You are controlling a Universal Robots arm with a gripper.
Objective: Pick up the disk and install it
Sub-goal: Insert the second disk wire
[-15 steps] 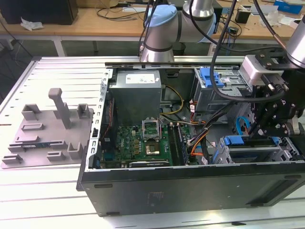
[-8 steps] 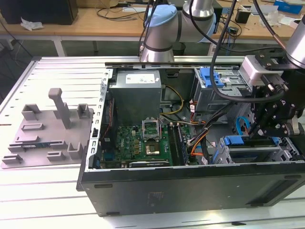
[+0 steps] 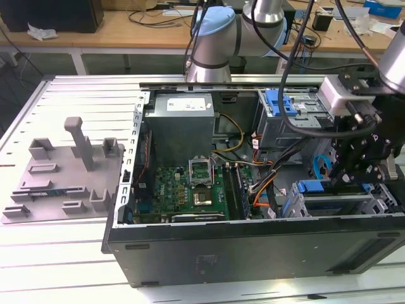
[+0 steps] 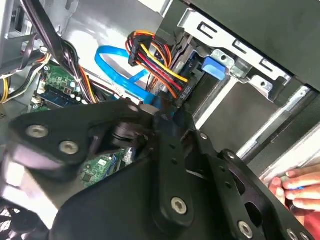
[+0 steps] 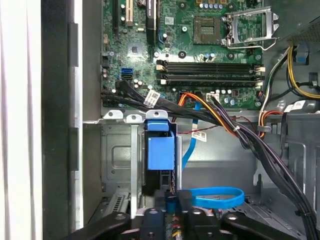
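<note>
The disk sits in the lower drive cage point(image 3: 380, 196) at the exterior view's right. Its blue carrier frame point(image 3: 310, 187) shows at the cage's mouth. In the first wrist view the same blue frame point(image 5: 161, 150) fills a slot between grey cage walls. My black gripper point(image 3: 351, 174) hangs just over that cage. In the first wrist view my gripper point(image 5: 172, 202) has its fingertips slightly apart at the disk's near end. In the second wrist view my gripper point(image 4: 162, 117) is next to a blue cable point(image 4: 120, 75) and a red-yellow-black cable plug point(image 4: 165, 70). Most of the disk's metal body is hidden.
The open computer case point(image 3: 253, 247) holds a green motherboard point(image 3: 190, 190), a power supply point(image 3: 180, 123) and an upper grey cage with a blue latch point(image 3: 281, 104). A grey fixture plate point(image 3: 63, 171) with posts lies at the exterior view's left. A person's hand point(image 4: 295, 187) rests by the case.
</note>
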